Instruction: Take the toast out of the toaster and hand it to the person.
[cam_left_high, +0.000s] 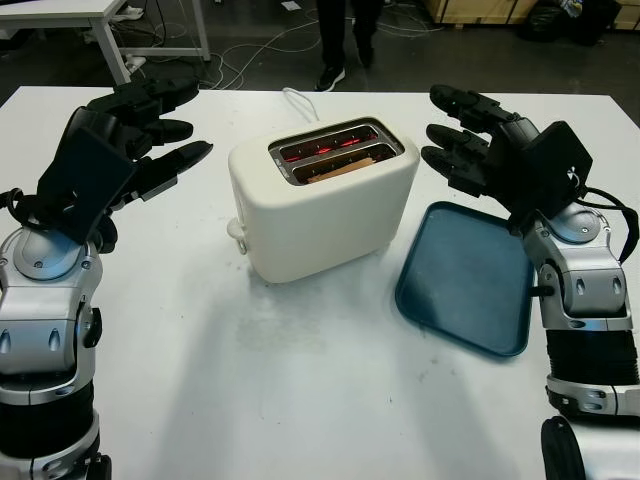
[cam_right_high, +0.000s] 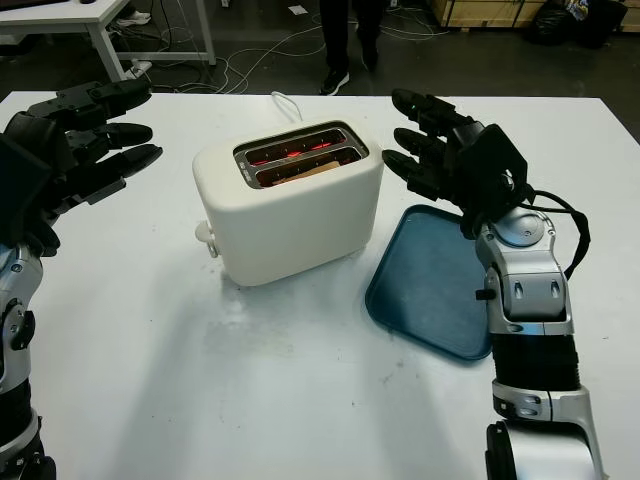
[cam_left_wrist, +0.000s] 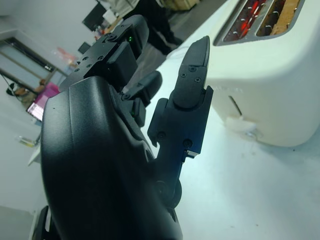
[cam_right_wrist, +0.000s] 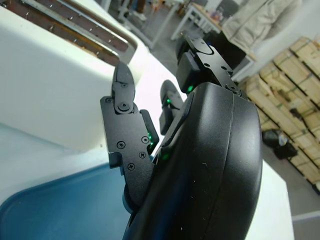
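both open hands (cam_left_high: 150, 130) (cam_left_high: 470, 140) flank cream toaster (cam_left_high: 320, 195); toast (cam_left_high: 340, 168) sunk inside.

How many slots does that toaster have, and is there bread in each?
2. The far slot glows red with no bread visible; the near slot holds toast. More could sit hidden deeper.

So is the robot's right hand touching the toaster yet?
Apart. In the left eye view, white table shows between the right hand and the toaster. The hand is open, above the blue tray's far edge.
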